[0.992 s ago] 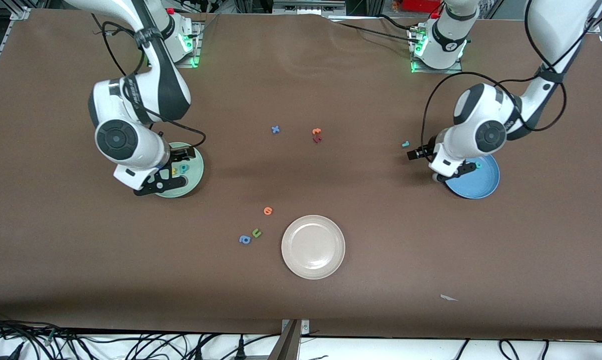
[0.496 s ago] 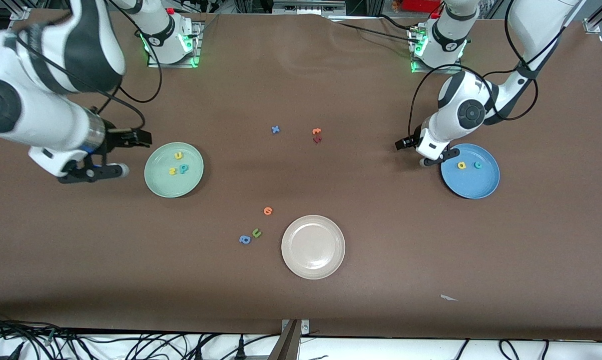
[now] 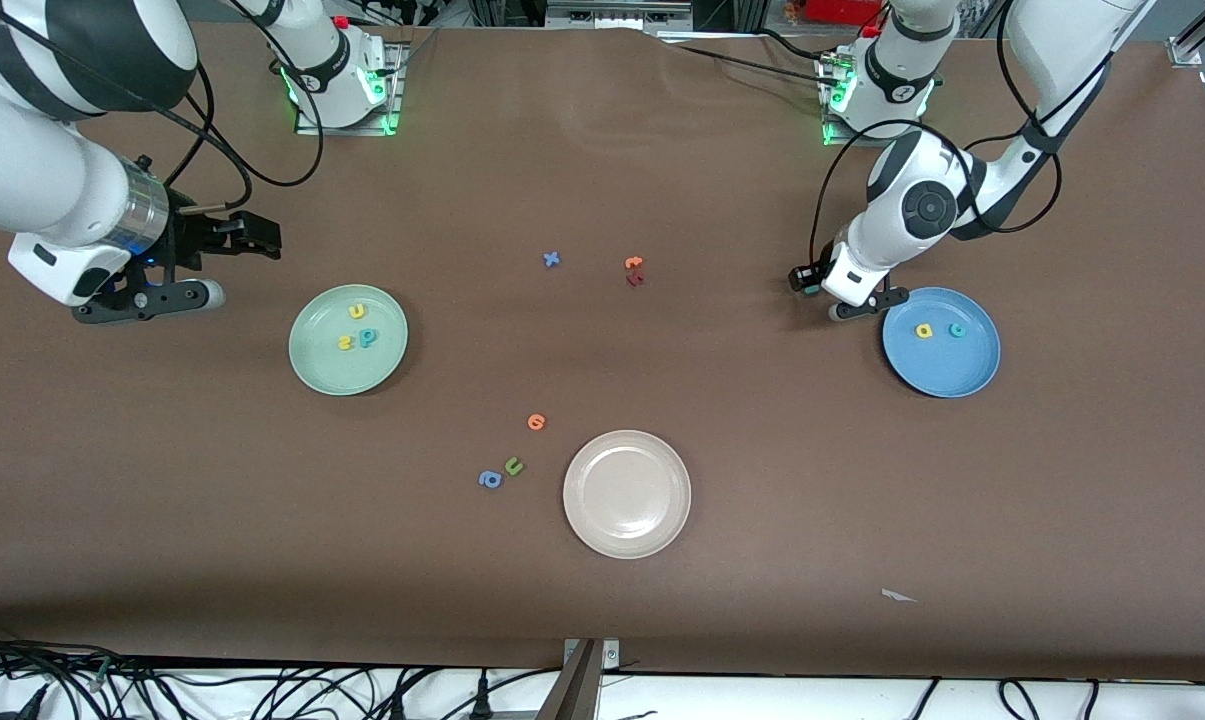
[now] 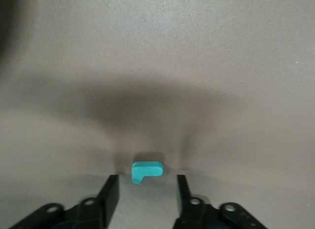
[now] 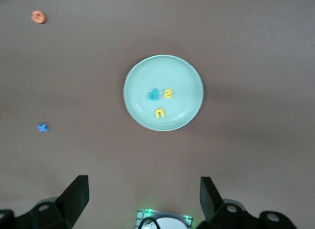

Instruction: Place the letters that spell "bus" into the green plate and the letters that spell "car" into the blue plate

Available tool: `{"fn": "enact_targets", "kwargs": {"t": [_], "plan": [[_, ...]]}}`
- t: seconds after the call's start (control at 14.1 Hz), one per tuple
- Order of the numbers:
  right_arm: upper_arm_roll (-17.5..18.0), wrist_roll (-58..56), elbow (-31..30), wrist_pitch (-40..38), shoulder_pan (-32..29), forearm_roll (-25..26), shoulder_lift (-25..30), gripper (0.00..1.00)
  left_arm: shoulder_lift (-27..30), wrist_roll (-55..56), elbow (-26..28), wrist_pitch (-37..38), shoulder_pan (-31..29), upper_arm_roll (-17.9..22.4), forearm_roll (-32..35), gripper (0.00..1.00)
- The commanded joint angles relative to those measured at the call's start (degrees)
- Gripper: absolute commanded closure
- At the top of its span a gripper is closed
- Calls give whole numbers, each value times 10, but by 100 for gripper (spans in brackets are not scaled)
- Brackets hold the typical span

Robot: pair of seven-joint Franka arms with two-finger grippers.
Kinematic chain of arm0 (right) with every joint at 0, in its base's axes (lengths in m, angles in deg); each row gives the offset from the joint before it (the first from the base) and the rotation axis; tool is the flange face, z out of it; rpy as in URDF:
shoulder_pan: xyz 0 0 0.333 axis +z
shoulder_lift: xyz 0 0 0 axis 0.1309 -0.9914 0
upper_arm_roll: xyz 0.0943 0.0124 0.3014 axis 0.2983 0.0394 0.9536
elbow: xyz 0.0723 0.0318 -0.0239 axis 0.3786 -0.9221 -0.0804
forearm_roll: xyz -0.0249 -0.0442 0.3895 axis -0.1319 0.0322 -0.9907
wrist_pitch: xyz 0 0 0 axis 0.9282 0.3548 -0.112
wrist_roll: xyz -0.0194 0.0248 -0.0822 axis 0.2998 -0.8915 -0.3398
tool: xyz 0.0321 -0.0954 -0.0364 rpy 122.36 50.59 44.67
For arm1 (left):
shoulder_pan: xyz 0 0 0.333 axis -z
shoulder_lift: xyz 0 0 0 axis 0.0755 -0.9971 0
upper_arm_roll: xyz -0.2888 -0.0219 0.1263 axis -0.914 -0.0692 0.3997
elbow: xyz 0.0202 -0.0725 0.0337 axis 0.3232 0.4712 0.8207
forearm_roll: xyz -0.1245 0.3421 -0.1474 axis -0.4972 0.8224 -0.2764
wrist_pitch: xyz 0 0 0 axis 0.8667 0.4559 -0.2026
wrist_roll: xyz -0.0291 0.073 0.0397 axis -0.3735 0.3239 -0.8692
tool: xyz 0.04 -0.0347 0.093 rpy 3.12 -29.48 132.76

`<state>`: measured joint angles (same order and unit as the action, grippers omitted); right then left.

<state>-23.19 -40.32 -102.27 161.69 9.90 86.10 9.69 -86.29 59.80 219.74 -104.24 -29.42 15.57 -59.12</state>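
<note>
Lighting was even and overhead; the table (image 3: 602,600) showed soft shadows. The left wrist view was slightly blurred, shadow mid-frame.

In the front view the left gripper (image 3: 810,281) hid the teal r (image 4: 146,170) beneath it, while the dark red letter (image 3: 635,280) at upper centre was too small to read.

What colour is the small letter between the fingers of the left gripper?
Teal. The thin r shows best in the left wrist view, lying on the brown table.
</note>
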Motion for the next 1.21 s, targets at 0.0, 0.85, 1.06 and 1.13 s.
{"fn": "enact_targets", "kwargs": {"t": [0.0, 0.85, 1.06, 1.13], "plan": [[64, 16, -145, 106, -60, 27, 96, 0, 14, 13, 11, -7, -4, -1, 40, 52], [76, 10, -49, 28, -150, 34, 120, 0, -21, 50, -18, -7, 2, 5, 40, 52], [71, 13, -47, 25, -143, 36, 114, 0, -21, 50, -18, -7, 3, 6, 44, 52], [69, 15, -46, 25, -143, 32, 108, 0, -22, 50, -18, -7, 3, 8, 59, 52]]}}
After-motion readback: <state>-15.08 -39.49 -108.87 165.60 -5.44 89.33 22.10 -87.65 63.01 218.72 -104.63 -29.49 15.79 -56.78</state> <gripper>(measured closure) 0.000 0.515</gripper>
